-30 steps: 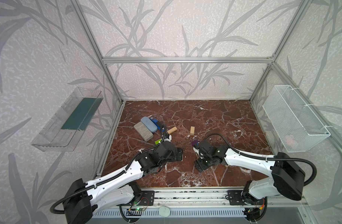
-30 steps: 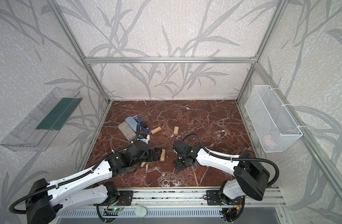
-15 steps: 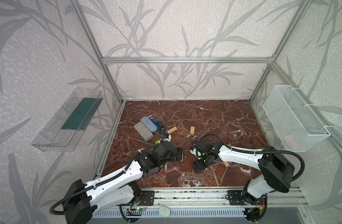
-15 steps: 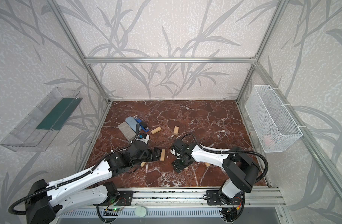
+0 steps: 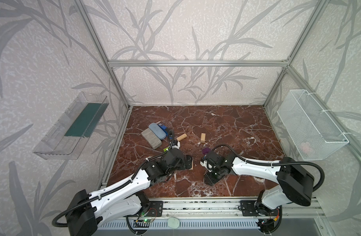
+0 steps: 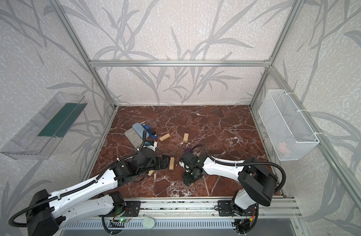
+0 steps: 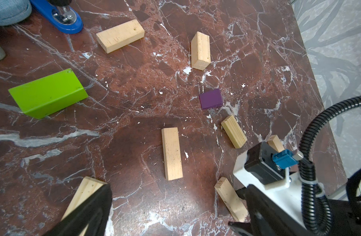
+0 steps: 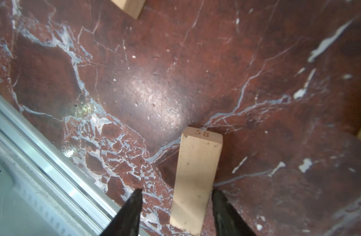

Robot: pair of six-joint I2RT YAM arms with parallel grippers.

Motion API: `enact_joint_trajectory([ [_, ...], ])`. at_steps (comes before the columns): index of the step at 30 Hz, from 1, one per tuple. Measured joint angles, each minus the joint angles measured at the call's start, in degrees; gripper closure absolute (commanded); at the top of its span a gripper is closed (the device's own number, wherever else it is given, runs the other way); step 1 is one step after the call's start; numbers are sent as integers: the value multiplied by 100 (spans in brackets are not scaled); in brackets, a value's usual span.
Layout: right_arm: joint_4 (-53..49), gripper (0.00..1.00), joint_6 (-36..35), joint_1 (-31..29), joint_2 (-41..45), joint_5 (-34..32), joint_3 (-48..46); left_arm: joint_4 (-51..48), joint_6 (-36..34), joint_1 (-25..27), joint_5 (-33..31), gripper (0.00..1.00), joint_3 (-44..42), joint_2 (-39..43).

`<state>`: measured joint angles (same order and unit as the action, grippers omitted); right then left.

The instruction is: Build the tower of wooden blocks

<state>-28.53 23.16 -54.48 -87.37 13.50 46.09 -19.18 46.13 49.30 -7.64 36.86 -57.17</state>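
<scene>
Pale, square-edged wood blocks [image 7: 172,153] lie singly and flat on the polished red veined marble top [image 7: 124,85]. The glossy lime-green brick [image 7: 47,93] and the short purple block [image 7: 210,98] lie apart among them. The right gripper [image 8: 176,192] straddles the block stamped 58 [image 8: 196,173], with a gap at one finger, so it is not clamped. The left gripper [image 5: 188,161] is spread wide and holds nothing. Bare marble runs to the aluminium rail [image 8: 42,143].

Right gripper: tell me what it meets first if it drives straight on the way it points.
The right gripper would meet the pale rectangular wooden block stamped 58, lying between its open jaws; beyond it, probably the red marble tabletop, though depth is unclear.
</scene>
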Motion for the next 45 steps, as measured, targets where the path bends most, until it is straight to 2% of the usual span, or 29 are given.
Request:
enact_joint_trajectory([
  [11,28,66,568,-7,26,-254,-179,-7,0,-20,-2,1,-120,205],
  [21,-55,76,820,-212,13,-758,-107,-7,0,-33,0,0,-153,273],
  [30,-4,77,1311,-219,-157,-1086,83,-4,-2,-210,101,1,-186,354],
  [45,610,79,2129,13,-1088,-1099,949,11,-50,-796,804,6,-387,428],
])
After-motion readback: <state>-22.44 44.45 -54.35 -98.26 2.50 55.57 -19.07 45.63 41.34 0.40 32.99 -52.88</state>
